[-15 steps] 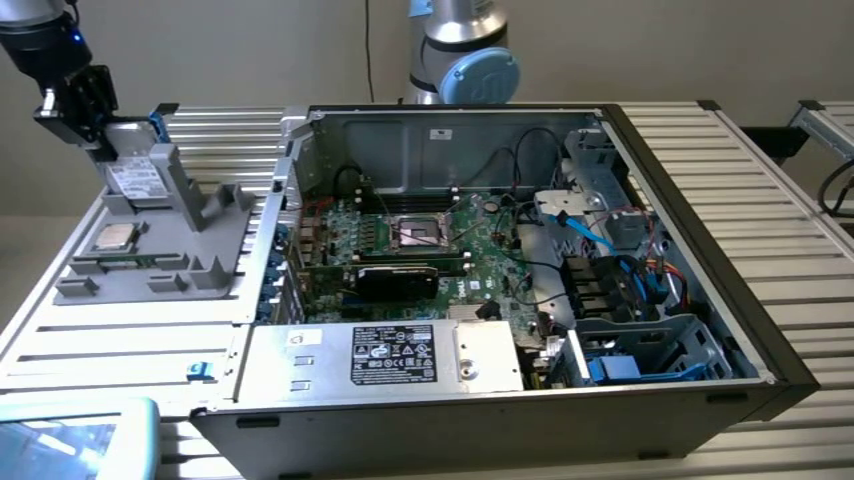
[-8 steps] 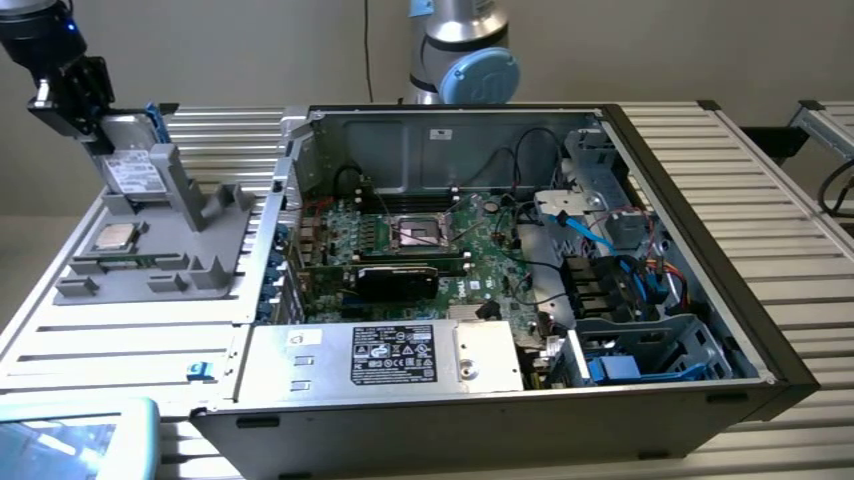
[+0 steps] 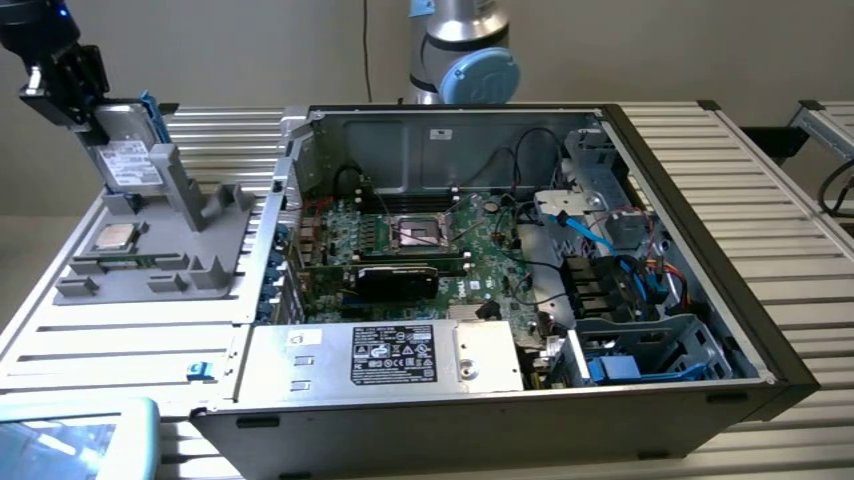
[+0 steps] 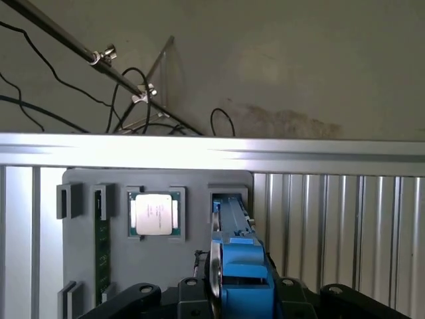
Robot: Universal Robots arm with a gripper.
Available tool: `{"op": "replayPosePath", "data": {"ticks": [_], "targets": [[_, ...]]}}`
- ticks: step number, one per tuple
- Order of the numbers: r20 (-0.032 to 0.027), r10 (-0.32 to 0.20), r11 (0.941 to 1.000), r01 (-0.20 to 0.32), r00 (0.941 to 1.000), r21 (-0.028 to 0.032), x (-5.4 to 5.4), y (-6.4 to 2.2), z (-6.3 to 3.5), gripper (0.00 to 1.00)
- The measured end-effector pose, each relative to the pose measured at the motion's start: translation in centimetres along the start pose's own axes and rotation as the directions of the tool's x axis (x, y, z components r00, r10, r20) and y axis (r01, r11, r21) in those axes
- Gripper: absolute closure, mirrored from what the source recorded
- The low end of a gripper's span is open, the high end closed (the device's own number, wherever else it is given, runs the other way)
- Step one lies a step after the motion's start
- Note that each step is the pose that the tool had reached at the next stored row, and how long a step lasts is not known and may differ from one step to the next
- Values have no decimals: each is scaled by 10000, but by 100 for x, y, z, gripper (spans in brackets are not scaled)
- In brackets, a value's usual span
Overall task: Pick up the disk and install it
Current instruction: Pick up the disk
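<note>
The disk (image 3: 127,152), a silver-grey drive with a white label in a blue carrier, stands upright and slightly tilted at the back of the grey fixture (image 3: 200,270). My gripper (image 3: 96,112) grips its upper end from above. In the wrist view the disk (image 4: 232,222) is seen edge-on, running from my gripper (image 4: 240,292) down towards a slot in the fixture (image 4: 86,266). The jaws are shut on the blue carrier. The disk's lower end still sits in the slot.
A square silver CPU chip (image 3: 114,238) (image 4: 154,214) and a green memory stick (image 4: 101,239) lie in the fixture. On the exterior view's right is the open computer case (image 3: 694,200) with motherboard (image 3: 427,240), power supply (image 3: 400,355) and blue-trimmed drive bay (image 3: 667,350).
</note>
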State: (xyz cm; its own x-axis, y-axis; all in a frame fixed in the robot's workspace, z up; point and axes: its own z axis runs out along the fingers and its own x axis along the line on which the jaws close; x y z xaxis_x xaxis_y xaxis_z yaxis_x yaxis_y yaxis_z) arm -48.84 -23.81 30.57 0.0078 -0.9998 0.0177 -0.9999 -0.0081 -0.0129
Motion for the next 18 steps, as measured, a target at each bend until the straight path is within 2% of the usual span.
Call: {"op": "replayPosePath", "data": {"ticks": [7, 18], "targets": [[0, 1, 10000, -1, 10000, 37, 4, -3, -234, 63], [0, 3, 10000, -3, 10000, 70, 12, -11, -730, 63]]}}
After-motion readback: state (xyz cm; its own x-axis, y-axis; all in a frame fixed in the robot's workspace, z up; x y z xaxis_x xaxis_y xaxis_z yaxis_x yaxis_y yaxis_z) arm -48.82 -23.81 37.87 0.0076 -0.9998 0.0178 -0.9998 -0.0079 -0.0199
